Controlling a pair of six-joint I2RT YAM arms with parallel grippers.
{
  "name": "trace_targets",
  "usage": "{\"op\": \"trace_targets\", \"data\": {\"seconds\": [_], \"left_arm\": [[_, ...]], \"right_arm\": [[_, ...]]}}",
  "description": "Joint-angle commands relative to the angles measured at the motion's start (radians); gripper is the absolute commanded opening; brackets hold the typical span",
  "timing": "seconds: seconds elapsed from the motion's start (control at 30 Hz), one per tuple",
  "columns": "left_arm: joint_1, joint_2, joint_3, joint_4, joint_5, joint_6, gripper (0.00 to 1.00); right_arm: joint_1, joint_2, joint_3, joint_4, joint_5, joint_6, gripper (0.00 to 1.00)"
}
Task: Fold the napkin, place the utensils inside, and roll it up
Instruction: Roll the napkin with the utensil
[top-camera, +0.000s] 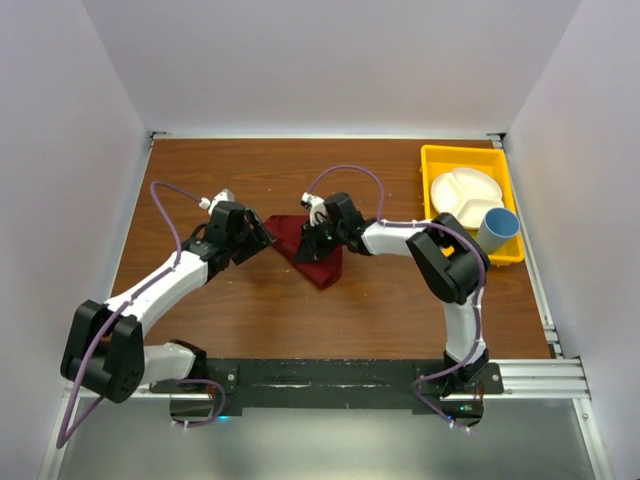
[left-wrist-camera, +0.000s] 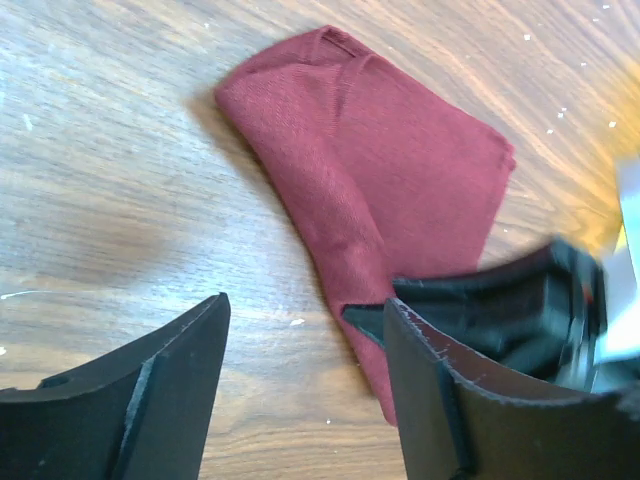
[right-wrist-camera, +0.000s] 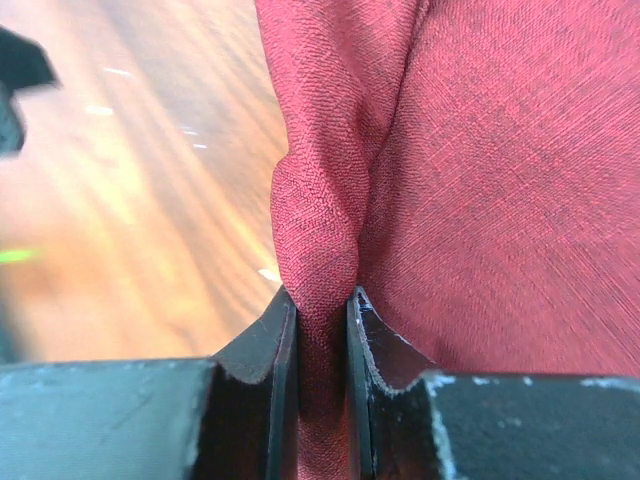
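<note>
The right gripper (right-wrist-camera: 322, 300) pinches a fold of the napkin (right-wrist-camera: 480, 180), jaws nearly closed. The left gripper (left-wrist-camera: 305, 303) is wide and empty, napkin just ahead. To the right of both, a bin (top-camera: 432, 160) holds a plate (top-camera: 462, 195) and, it seems, a cup (top-camera: 497, 228).

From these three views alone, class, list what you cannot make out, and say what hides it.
1. Right wrist view: the napkin fold pinched in the right gripper disappears between its fingers and past the bottom edge.
2. Left wrist view: the right gripper is blurred; a finger of the left gripper hides the napkin's near end.
3. Top view: the blue cup covers part of the white plate; no utensils can be made out anywhere.
</note>
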Motion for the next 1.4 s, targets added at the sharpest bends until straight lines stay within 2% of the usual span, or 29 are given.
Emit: {"op": "trace_targets", "data": {"seconds": [0.0, 0.03, 0.2, 0.33, 0.4, 0.53, 0.67, 0.77, 0.83, 0.93, 0.97, 1.0, 1.1, 1.13, 1.2, 1.23, 1.3, 1.37], "left_arm": [[0.004, 0.030, -0.035, 0.081, 0.045, 0.001, 0.71], [0.001, 0.047, -0.032, 0.091, 0.074, -0.010, 0.72], [-0.028, 0.183, 0.011, 0.130, 0.111, -0.030, 0.72], [-0.028, 0.246, 0.046, 0.128, 0.099, -0.034, 0.72], [-0.028, 0.278, 0.065, 0.090, 0.091, -0.028, 0.70], [0.001, 0.312, 0.094, 0.065, 0.010, 0.048, 0.68], [0.074, 0.367, 0.184, -0.043, 0.034, 0.148, 0.67], [0.084, 0.329, 0.229, -0.095, 0.068, 0.231, 0.68], [0.084, 0.245, 0.221, -0.105, 0.078, 0.254, 0.69], [0.087, 0.109, 0.156, -0.057, 0.145, 0.240, 0.67], [0.094, 0.078, 0.129, 0.020, 0.177, 0.227, 0.66], [0.094, 0.053, 0.070, 0.070, 0.241, 0.189, 0.64], [0.098, 0.005, -0.045, 0.297, 0.346, 0.103, 0.47], [0.098, 0.014, -0.071, 0.344, 0.369, 0.078, 0.35], [0.098, 0.031, -0.151, 0.510, 0.425, 0.009, 0.24], [0.098, 0.048, -0.177, 0.560, 0.436, -0.017, 0.13], [0.098, 0.059, -0.274, 0.741, 0.449, -0.091, 0.04], [0.099, 0.090, -0.331, 0.894, 0.443, -0.125, 0.01]], "right_arm": [[-0.070, 0.157, -0.001, 0.061, -0.501, 0.248, 0.00], [-0.082, 0.201, 0.007, 0.078, -0.564, 0.265, 0.00], [-0.116, 0.255, -0.031, 0.252, -0.647, 0.420, 0.00], [-0.128, 0.275, -0.028, 0.243, -0.656, 0.408, 0.00], [-0.136, 0.283, -0.014, 0.218, -0.661, 0.381, 0.00], [-0.136, 0.285, 0.030, 0.042, -0.646, 0.235, 0.00], [-0.137, 0.275, 0.058, -0.082, -0.619, 0.135, 0.00], [-0.139, 0.272, 0.064, -0.127, -0.600, 0.100, 0.00], [-0.137, 0.272, 0.072, -0.148, -0.590, 0.086, 0.00], [-0.139, 0.274, 0.070, -0.139, -0.589, 0.091, 0.00], [-0.139, 0.274, 0.070, -0.134, -0.587, 0.097, 0.00], [-0.140, 0.274, 0.070, -0.131, -0.587, 0.098, 0.00], [-0.142, 0.271, 0.073, -0.135, -0.587, 0.100, 0.00], [-0.142, 0.269, 0.073, -0.135, -0.587, 0.100, 0.00], [-0.142, 0.263, 0.073, -0.142, -0.584, 0.098, 0.00], [-0.142, 0.262, 0.073, -0.143, -0.583, 0.098, 0.00], [-0.140, 0.260, 0.075, -0.152, -0.583, 0.098, 0.00], [-0.140, 0.258, 0.075, -0.151, -0.580, 0.097, 0.00]]}}
